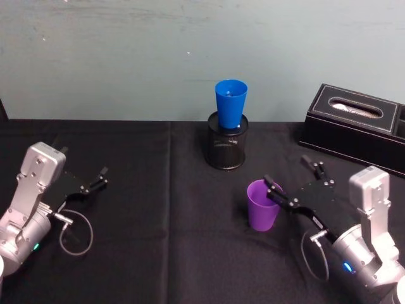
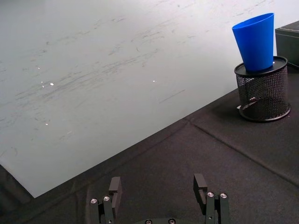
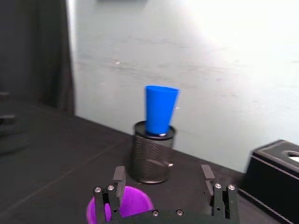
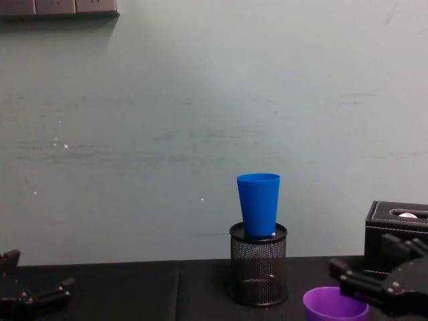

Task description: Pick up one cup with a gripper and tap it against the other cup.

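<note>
— Two grippers: what are they doing?
— Your left gripper [image 1: 100, 178] is idling open, empty. Blue cup [image 1: 230, 104] is sitting on the mesh holder [image 1: 226, 147]; purple cup [image 1: 262, 205] is standing on the tabletop [image 1: 158, 221]. Your right gripper [image 1: 290, 178] is spreading wide, one finger at its rim. You're approaching; next, close and lift.

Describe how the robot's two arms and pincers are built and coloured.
Both arms have silver-grey housings with a thin grey cable looping beside each wrist. The left pincer and right pincer are black metal with two slim fingers, small silver screws showing at the finger bases. A small green-blue light glows low on each arm.
</note>
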`<state>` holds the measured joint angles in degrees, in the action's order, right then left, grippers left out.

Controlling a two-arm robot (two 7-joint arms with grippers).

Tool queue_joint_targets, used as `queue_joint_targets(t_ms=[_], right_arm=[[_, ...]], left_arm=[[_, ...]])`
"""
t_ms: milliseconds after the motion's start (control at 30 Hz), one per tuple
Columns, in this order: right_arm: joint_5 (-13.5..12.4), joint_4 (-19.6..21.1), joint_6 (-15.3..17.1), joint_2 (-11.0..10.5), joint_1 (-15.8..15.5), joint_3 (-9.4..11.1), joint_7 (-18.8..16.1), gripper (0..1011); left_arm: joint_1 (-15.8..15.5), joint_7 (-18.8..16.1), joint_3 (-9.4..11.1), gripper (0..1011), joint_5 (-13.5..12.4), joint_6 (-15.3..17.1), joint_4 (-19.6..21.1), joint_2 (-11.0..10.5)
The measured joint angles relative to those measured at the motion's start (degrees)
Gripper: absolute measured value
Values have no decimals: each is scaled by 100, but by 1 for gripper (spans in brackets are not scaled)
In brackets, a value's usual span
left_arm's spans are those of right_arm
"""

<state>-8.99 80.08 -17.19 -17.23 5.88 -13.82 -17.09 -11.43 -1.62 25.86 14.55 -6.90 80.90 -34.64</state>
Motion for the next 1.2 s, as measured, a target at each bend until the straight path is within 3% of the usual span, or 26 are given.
queue_joint_targets(t_ms=[200, 467, 1200], right_arm=[[71, 150, -36, 138, -227, 315, 363, 1003], [84, 146, 28, 272, -357, 583, 566, 1003], [305, -304, 209, 498, -230, 749, 563, 1003]], left_arm=[[0, 0, 0, 1011, 0, 0, 0, 0], [0, 0, 0, 1011, 0, 0, 0, 0], [0, 0, 0, 1011, 0, 0, 0, 0]])
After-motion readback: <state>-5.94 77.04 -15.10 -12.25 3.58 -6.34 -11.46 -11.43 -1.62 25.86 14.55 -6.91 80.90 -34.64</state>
